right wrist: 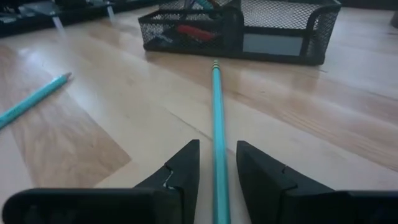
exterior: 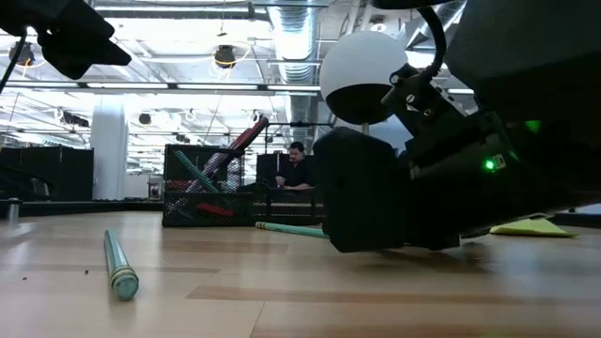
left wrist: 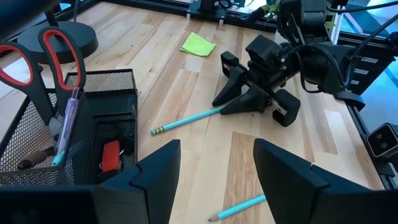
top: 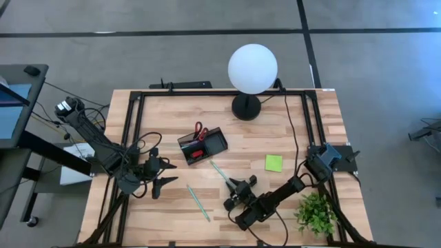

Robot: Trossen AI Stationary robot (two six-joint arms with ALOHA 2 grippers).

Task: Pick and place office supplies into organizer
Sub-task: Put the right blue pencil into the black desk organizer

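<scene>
The black mesh organizer (top: 202,145) stands mid-table and holds red-handled scissors (left wrist: 43,56), a pen and a small red block (left wrist: 111,154). A teal pencil (right wrist: 216,112) lies flat on the wood, pointing at the organizer (right wrist: 249,25). My right gripper (right wrist: 217,155) is low over the pencil's near end. It is open, with one finger on each side of the pencil and a gap on both sides. My left gripper (top: 165,173) hovers open left of the organizer, with nothing between its fingers. A second teal pencil (top: 198,202) lies near the front edge. A lime-green sticky pad (top: 273,162) lies flat to the right.
A white globe lamp (top: 252,69) on a black base stands at the far edge. A green plant (top: 315,212) sits at the near right corner. Black frame rails and cables run along the table's sides. A teal pencil lies on the wood between the two grippers.
</scene>
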